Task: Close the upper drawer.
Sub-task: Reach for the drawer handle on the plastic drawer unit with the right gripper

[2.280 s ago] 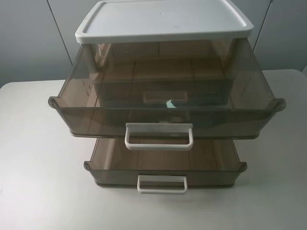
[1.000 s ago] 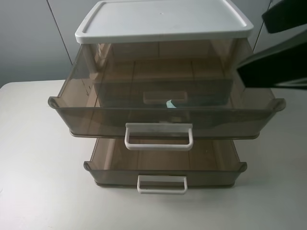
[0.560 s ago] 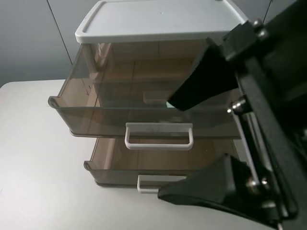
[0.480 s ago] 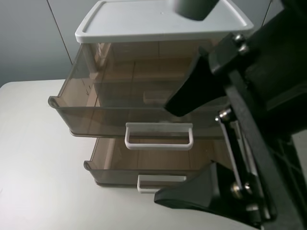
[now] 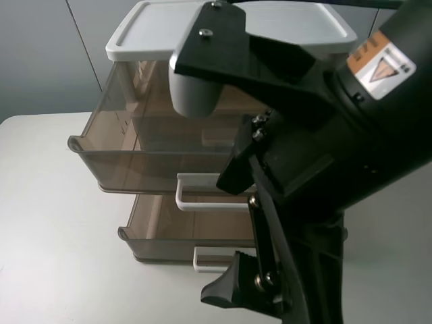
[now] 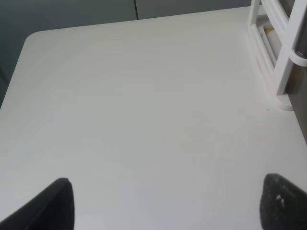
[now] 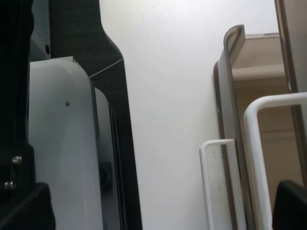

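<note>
The upper drawer [image 5: 135, 138] of the white-lidded cabinet [image 5: 148, 34] stands pulled far out, and only the left end of its white loop handle [image 5: 196, 196] shows. My right arm [image 5: 351, 135] hangs close to the camera and hides the drawer's right half. My right gripper [image 5: 223, 239] is open and empty, in front of the drawer fronts. In the right wrist view the gripper [image 7: 158, 206] faces the table with the upper drawer's handle [image 7: 254, 153] beside one fingertip [image 7: 290, 203]. My left gripper [image 6: 168, 206] is open and empty over bare table, beside the cabinet's white frame [image 6: 283, 57].
The shallower middle drawer [image 5: 169, 233] is also pulled out under the upper one, with its small handle [image 5: 209, 260]; that handle also shows in the right wrist view [image 7: 211, 182]. The white table [image 5: 47, 223] ends at its rounded far left corner. A white-and-black machine body [image 7: 62, 143] stands beside the right gripper.
My right arm has swung in from the right and now covers the cabinet's right half. Neither drawer has moved.
</note>
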Robot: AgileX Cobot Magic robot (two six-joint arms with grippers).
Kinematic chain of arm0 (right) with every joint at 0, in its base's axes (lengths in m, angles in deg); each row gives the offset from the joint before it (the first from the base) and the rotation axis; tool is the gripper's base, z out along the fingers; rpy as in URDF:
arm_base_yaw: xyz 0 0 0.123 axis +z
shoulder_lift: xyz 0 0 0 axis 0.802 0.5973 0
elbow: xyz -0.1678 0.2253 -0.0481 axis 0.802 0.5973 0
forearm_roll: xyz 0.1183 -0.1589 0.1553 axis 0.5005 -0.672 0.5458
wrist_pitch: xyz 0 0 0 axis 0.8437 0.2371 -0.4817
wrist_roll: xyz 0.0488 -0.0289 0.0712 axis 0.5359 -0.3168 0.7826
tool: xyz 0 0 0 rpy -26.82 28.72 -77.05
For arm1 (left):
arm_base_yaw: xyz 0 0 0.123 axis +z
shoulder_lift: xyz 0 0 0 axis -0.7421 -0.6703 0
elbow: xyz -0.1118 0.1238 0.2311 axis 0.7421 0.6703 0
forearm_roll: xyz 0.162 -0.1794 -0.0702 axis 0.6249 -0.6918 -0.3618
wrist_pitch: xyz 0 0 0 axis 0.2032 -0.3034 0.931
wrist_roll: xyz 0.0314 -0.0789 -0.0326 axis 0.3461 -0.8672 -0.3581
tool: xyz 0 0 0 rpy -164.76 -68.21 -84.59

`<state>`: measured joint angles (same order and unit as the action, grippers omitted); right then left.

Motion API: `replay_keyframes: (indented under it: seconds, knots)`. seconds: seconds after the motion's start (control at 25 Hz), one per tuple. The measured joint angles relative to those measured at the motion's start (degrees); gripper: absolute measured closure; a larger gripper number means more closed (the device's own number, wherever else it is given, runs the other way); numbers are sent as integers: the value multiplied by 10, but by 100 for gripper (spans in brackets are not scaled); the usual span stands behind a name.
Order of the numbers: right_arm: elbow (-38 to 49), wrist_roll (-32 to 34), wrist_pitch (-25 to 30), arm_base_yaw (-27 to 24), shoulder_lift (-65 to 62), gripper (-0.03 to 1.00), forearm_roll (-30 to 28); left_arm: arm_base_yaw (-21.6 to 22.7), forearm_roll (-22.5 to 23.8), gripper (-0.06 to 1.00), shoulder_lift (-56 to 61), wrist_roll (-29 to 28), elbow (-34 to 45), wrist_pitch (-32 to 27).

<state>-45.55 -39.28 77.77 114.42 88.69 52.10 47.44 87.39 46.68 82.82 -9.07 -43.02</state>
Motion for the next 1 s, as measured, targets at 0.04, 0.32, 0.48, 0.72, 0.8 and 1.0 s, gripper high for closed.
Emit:
replay_keyframes:
  seconds: [0.04, 0.32, 0.48, 0.72, 0.8, 1.0]
  knots:
    - [0, 0, 0, 0, 3, 28, 0, 0, 0, 20, 0, 0, 0, 0]
    - [0, 0, 0, 0, 23, 28, -21, 0, 0, 20, 0, 0, 0, 0]
    - [0, 0, 0, 0, 27, 28, -47, 0, 0, 20, 0, 0, 0, 0]
    - [0, 0, 0, 24, 32, 28, -76, 0, 0, 20, 0, 1, 0, 0]
    - [0, 3, 0, 39, 32, 28, -98, 0, 0, 20, 0, 1, 0, 0]
    - [0, 26, 0, 61, 32, 28, -145, 0, 0, 20, 0, 1, 0, 0]
